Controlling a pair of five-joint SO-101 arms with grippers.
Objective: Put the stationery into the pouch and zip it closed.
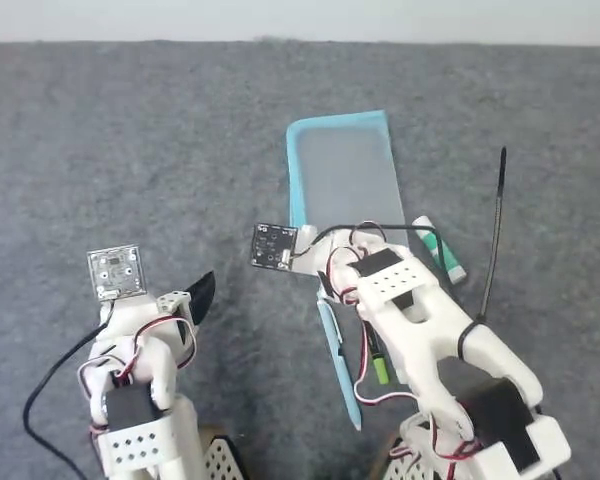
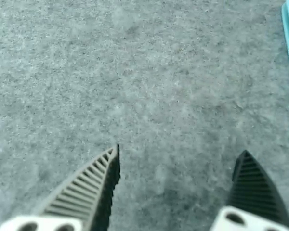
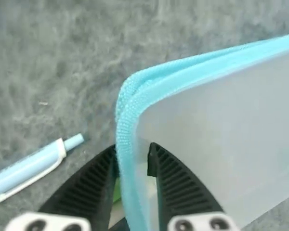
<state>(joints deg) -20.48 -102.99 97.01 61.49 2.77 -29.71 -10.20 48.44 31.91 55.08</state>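
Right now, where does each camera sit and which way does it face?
High view: fixed above the table, looking down at left arm, right arm, pouch and blue pen.
Left wrist view: on the left arm, facing bare table past its open left gripper.
Right wrist view: on the right arm, facing the pouch corner, right gripper closed on its edge.
Shared: pouch in all three; blue pen in high and right wrist views.

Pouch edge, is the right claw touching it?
Touching. The right wrist view shows the right gripper clamped on the pouch, with a finger pressed against each side of its blue zipper edge.
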